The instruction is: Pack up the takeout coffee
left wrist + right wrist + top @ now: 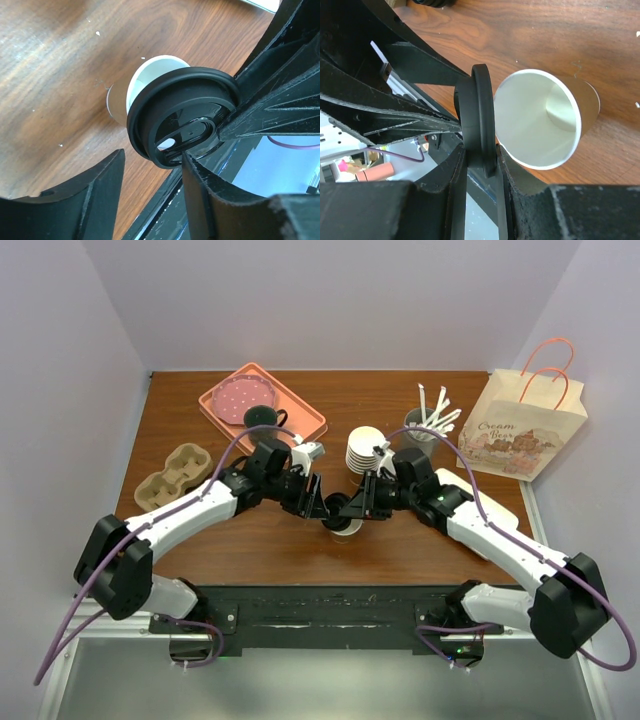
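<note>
A kraft-brown paper cup [348,528] [116,102] [555,117] stands open on the wooden table, white inside and empty. Its black sip lid [340,508] [185,117] [479,120] hangs edge-on just beside the cup's rim, not seated on it. My right gripper [356,506] [481,152] is shut on the lid's rim. My left gripper [320,506] [152,160] faces it from the left, open, with its fingers [80,200] spread close to the lid. One finger stands close to the lid's lower edge, and I cannot tell whether it touches.
A pink tray [300,425] at the back holds a pink plate [240,398] and a dark mug [264,418]. A cardboard cup carrier [178,476] lies at left. A stack of white cups [366,448], a cup of stirrers [425,425] and a paper bag [520,428] stand at back right.
</note>
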Available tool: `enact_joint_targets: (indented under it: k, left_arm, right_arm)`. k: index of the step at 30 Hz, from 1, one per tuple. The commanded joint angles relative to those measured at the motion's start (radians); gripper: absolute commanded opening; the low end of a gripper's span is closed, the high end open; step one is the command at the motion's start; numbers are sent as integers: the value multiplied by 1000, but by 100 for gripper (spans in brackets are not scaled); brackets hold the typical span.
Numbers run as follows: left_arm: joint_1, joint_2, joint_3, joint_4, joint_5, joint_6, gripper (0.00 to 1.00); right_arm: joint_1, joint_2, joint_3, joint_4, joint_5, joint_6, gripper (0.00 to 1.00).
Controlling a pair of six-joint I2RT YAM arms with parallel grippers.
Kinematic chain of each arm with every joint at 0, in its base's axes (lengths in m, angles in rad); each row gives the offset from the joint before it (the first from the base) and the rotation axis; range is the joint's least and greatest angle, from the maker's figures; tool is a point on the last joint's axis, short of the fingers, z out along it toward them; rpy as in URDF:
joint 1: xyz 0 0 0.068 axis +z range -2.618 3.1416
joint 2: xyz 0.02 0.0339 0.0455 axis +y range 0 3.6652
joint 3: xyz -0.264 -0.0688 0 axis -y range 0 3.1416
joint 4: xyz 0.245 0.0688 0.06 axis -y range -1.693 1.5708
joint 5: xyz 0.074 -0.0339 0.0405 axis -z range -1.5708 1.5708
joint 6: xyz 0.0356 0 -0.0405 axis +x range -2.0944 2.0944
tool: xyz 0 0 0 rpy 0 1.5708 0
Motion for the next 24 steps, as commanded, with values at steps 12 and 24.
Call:
enact_joint_targets:
  k: [12, 24]
  left_arm:
    - [-31, 44, 68, -3, -24, -17, 37]
    - [-45, 63, 78, -1, -24, -22, 37]
  right_arm:
    - [-12, -31, -8, 19, 2, 0, 29]
    - [-16, -31, -8, -7, 11, 2, 30]
